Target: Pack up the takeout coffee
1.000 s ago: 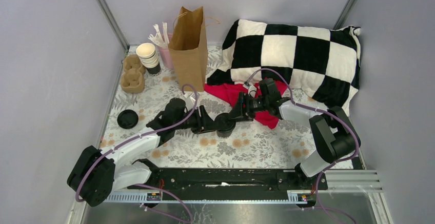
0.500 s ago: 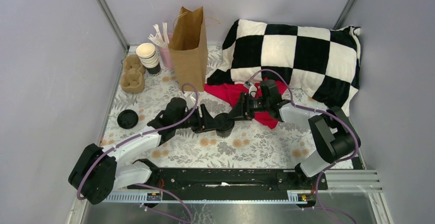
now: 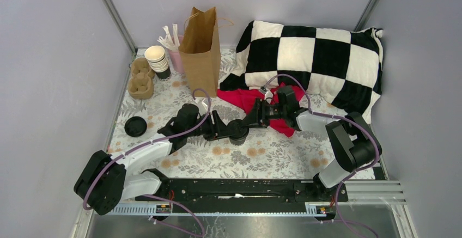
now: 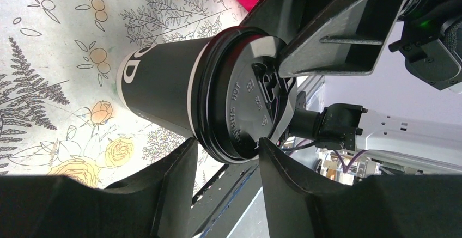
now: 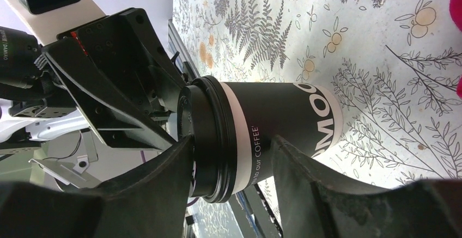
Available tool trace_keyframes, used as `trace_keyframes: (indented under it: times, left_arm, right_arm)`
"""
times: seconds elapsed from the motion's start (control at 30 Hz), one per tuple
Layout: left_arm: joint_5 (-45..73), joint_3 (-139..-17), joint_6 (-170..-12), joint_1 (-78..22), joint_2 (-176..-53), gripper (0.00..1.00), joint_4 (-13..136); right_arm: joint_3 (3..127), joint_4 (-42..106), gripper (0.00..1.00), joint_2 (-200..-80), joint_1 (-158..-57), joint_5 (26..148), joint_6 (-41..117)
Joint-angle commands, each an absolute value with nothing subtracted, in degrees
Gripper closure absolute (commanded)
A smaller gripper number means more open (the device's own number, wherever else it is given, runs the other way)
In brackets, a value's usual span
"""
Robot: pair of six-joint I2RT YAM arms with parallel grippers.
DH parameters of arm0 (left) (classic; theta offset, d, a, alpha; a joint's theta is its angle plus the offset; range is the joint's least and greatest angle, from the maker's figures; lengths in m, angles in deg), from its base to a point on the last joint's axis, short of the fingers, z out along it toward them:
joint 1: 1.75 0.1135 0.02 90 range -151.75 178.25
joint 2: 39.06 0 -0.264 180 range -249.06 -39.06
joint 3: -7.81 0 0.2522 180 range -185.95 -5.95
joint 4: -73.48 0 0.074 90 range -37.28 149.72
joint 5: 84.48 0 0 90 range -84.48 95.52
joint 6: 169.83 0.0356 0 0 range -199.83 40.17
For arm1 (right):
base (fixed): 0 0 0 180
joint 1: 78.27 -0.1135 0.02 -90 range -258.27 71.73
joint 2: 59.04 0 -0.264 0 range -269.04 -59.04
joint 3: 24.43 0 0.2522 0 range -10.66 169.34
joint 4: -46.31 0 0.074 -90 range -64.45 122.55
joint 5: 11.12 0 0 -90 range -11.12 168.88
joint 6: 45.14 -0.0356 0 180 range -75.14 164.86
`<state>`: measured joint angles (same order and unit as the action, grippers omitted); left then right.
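The takeout coffee (image 3: 238, 132), a dark paper cup with a black lid, stands upright mid-table on the floral cloth. My left gripper (image 3: 228, 133) reaches it from the left and my right gripper (image 3: 248, 124) from the right. In the left wrist view the cup (image 4: 163, 83) sits between my left gripper (image 4: 226, 153) fingers, one tip on the lid top and one under the rim. In the right wrist view my right gripper (image 5: 231, 151) is still open around the lid's rim, one finger on the lid (image 5: 204, 140) and one against the cup wall (image 5: 283, 113).
A brown paper bag (image 3: 200, 53) stands open at the back. Left of it are a stack of lidless cups (image 3: 157, 61), a cardboard cup carrier (image 3: 140, 78) and a loose black lid (image 3: 135, 126). A red cloth (image 3: 256, 99) and a checkered pillow (image 3: 310, 58) lie at right.
Both arms have shifted only slightly around the cup. The cup stands in the same spot.
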<state>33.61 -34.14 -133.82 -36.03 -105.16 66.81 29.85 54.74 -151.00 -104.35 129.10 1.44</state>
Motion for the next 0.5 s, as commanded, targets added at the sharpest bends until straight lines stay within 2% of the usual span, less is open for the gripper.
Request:
trace_keyframes:
  times: [0.0, 0.23, 0.37, 0.47]
  left_arm:
    - [31.2, -33.2, -132.8, -36.3, -105.9, 0.53, 69.7]
    - [30.7, -32.6, -131.9, -36.3, -105.4, 0.54, 67.9]
    - [30.9, -33.0, -131.6, -36.3, -105.6, 0.54, 67.9]
    - [31.1, -33.5, -131.5, -36.3, -105.8, 0.55, 67.6]
  right_arm:
    - [29.3, 54.5, 0.37, -149.5, -104.8, 130.7, 1.1]
    - [26.3, 57.1, 0.25, -144.2, -100.7, 133.5, -2.2]
    - [21.1, 67.0, 0.25, -144.1, -97.3, 136.9, -8.7]
    - [20.9, 68.5, 0.3, -146.7, -97.3, 138.3, -8.7]
